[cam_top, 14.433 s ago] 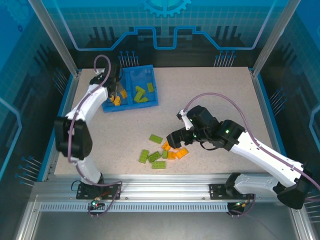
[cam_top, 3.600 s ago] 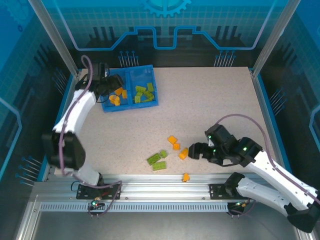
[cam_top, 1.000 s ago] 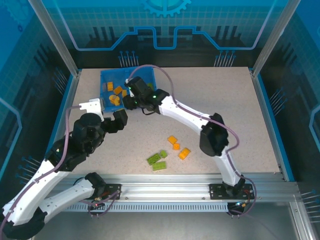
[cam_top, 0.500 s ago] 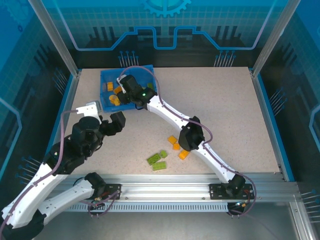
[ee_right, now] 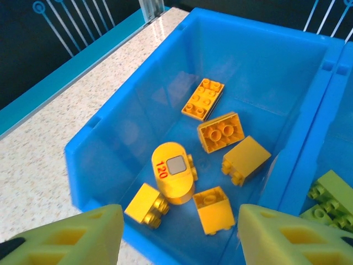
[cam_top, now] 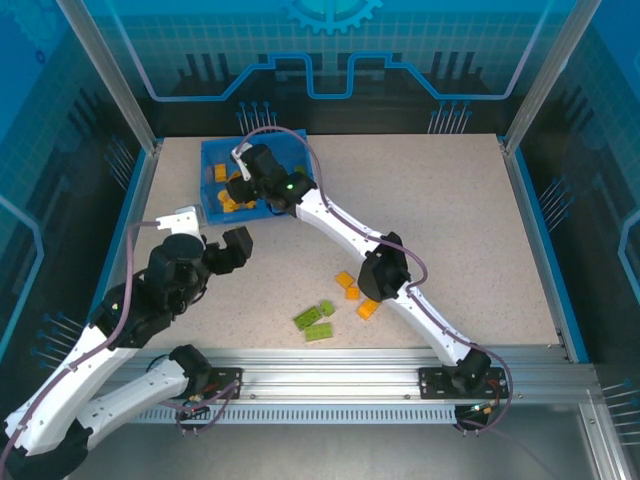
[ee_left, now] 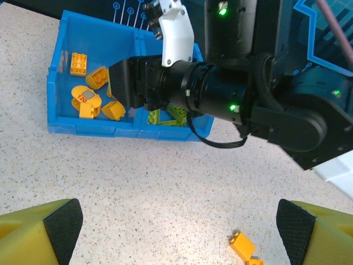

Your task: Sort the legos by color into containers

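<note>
The left gripper (ee_left: 179, 223) hovers over the speckled table (cam_top: 450, 220), left of centre, with its yellow fingers spread wide and nothing between them; beyond it, near the far left corner, sits a shallow blue tray (cam_top: 213, 152) split by a central divider; its left compartment (ee_right: 165, 77) holds six orange bricks (ee_right: 220, 131), one of them rounded and marked 120; the right gripper (ee_right: 179, 226) hangs just above this compartment, fingers parted and empty; the right compartment (ee_right: 333, 127) holds several lime green bricks (ee_right: 331, 201); further right and nearer the arm bases, well apart from the tray, three loose green bricks (cam_top: 312, 317) lie close together on the table; just to their right lie three loose orange bricks (cam_top: 368, 307).
</note>
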